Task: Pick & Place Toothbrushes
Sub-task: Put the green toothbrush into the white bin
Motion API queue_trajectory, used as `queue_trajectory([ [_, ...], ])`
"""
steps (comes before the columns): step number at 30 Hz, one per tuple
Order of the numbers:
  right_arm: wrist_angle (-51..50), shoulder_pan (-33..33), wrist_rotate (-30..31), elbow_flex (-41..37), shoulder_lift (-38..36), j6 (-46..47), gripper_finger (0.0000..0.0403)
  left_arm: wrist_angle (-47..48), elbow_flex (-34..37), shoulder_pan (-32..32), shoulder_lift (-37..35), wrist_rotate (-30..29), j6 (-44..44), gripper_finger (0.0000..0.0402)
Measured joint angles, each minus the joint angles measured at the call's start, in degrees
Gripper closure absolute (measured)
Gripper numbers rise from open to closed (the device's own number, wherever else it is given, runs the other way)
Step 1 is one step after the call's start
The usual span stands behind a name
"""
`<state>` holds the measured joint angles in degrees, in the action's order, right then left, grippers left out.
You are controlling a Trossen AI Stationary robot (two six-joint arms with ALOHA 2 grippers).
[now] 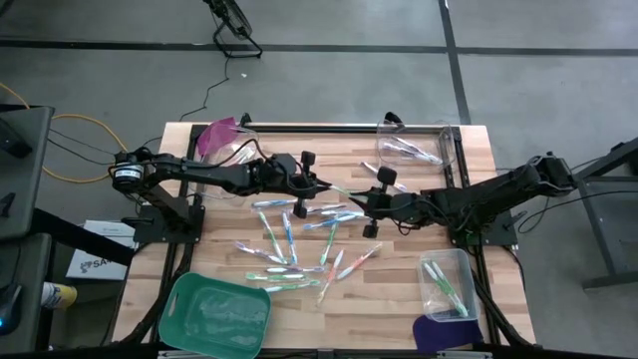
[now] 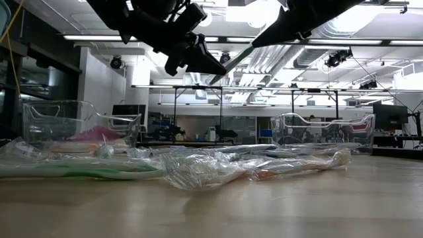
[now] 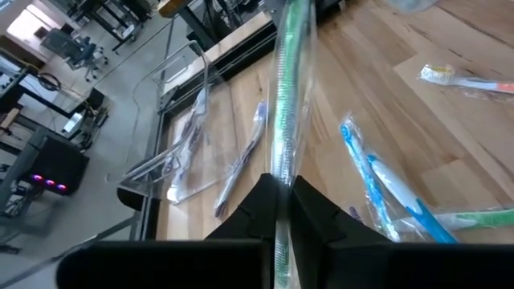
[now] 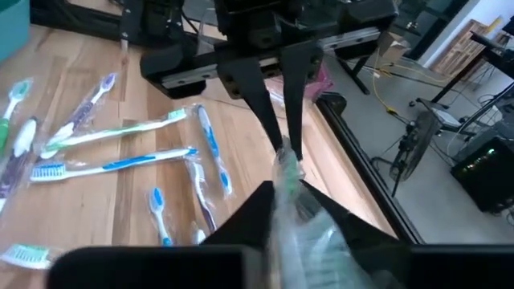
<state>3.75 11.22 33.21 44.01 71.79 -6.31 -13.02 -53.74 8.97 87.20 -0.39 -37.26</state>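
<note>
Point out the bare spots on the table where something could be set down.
Bare wood lies between the teal tray and the lower-right clear bin, and below the top-right clear bin. The middle is crowded with toothbrushes, under both hands.

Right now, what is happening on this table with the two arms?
Both arms meet above the middle of the table and hold one wrapped green toothbrush between them. The left claw is shut on one end and the right claw grips the other end, like a handover in the air. Many more wrapped toothbrushes lie loose on the wood below. Some lie in the clear bins on the right side.
</note>
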Motion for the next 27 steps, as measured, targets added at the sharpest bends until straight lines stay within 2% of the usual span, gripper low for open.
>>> queue_trajectory([
  [4, -0.54, -0.02, -0.11, 0.0, 0.0, 0.06, 0.0387, 1.88, -0.02, -0.02, 0.0, -0.48, -0.49, 0.0352],
  [11, -0.9, -0.02, 0.72, 0.0, -0.02, 1.68, 0.0391, 8.05, 0.03, 0.0, -0.37, -7.48, -2.5, 0.0254],
  [14, -2.19, -0.02, 1.91, 0.0, -0.76, 2.98, 0.039, 11.02, 0.05, -0.02, -0.93, -11.52, -3.04, 0.0226],
  [19, -14.76, 0.11, 2.42, 3.95, -3.43, 10.86, 0.039, 15.06, -0.15, 0.02, -3.25, -17.69, -1.42, 0.0215],
  [23, -26.98, 0.81, 1.76, 8.08, -5.48, 18.08, 0.039, 17.4, -0.07, 0.0, -4.2, -18.65, 0.0, 0.022],
  [27, -37.68, 0.8, -2.99, 12.45, -6.74, 24.06, 0.039, 18.73, 0.02, 0.0, -4.15, -18.71, 0.04, 0.0224],
])
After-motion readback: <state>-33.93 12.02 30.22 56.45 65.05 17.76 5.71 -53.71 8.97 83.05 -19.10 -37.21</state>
